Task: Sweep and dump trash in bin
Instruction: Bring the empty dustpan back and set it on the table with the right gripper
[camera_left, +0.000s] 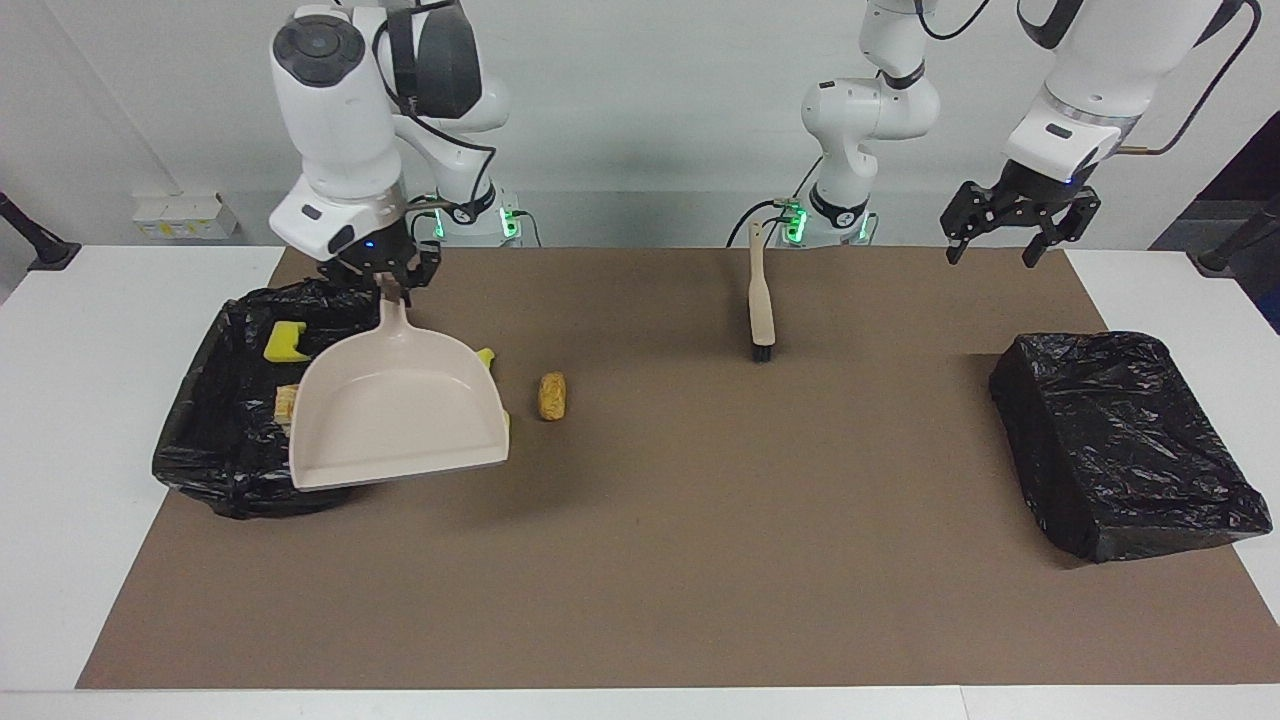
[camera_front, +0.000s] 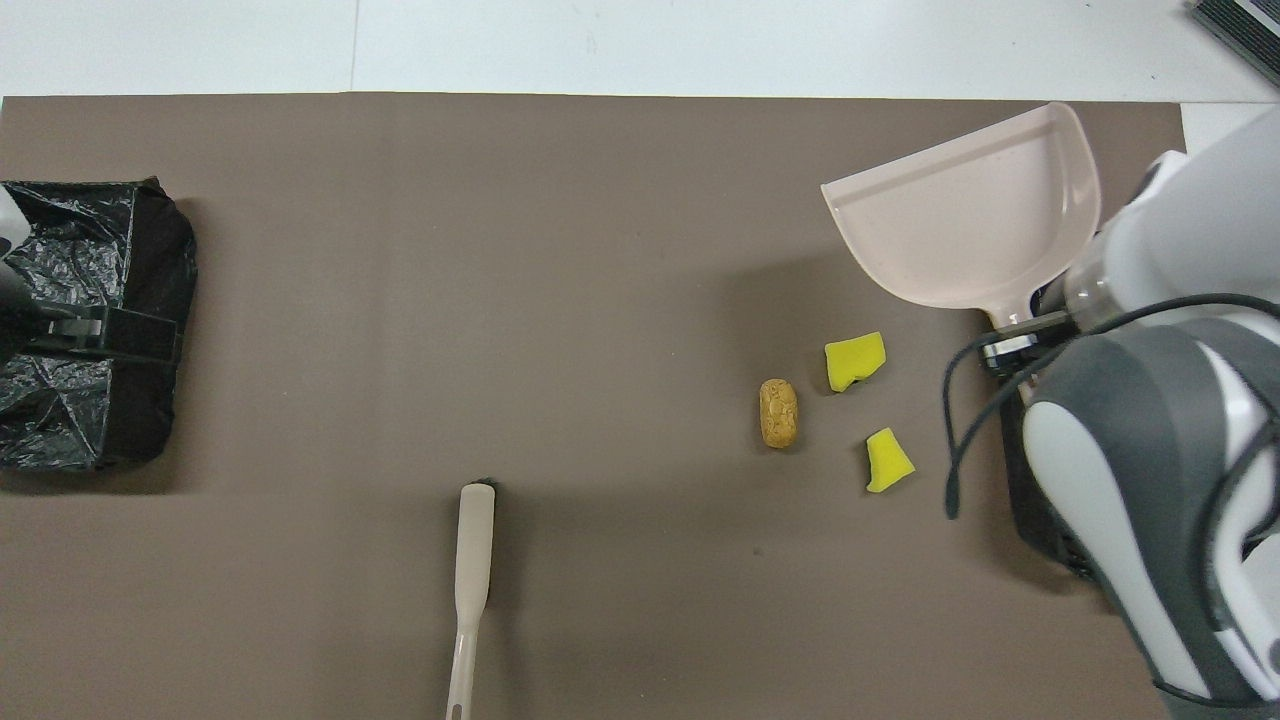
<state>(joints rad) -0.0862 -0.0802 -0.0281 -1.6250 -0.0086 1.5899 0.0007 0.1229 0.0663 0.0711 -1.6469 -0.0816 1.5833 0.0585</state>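
**Empty dustpan carried over the loose scraps, brush not yet picked up**

Facing view: right gripper (camera_left: 383, 281) is clamped on the handle of the beige plastic dustpan (camera_left: 400, 420), which hangs empty in the air, mouth tipped toward the camera, over the edge of the open black-bag-lined bin (camera_left: 215, 440) and the brown mat (camera_left: 700, 560). Some trash is already in that bin: a yellow sponge chunk (camera_left: 283, 342) and a pale bread-like lump (camera_left: 285, 403) show past the pan. The brown oblong nugget (camera_left: 551, 396) lies on the mat just beside the pan's edge; the other loose sponge pieces are mostly hidden by it. Left gripper (camera_left: 1004, 243) waits with fingers spread wide, holding nothing, up over the mat's edge near the second black bag-covered bin (camera_left: 1125, 445). The wooden-handled brush (camera_left: 761, 300) lies untouched near the left arm's base.

Overhead view: two yellow sponge scraps (camera_front: 854, 360) (camera_front: 886, 460) and the nugget lie close together on the mat between brush and lined bin. The pan appears farther from the robots than they are.

Judgement: set the pan's lip flat on the mat just beside the cluster, mouth toward the brush, then sweep in with the left arm. Plenty of bare mat between brush and scraps; the tight spot is the bin wall by the pan, so lower clear of it.
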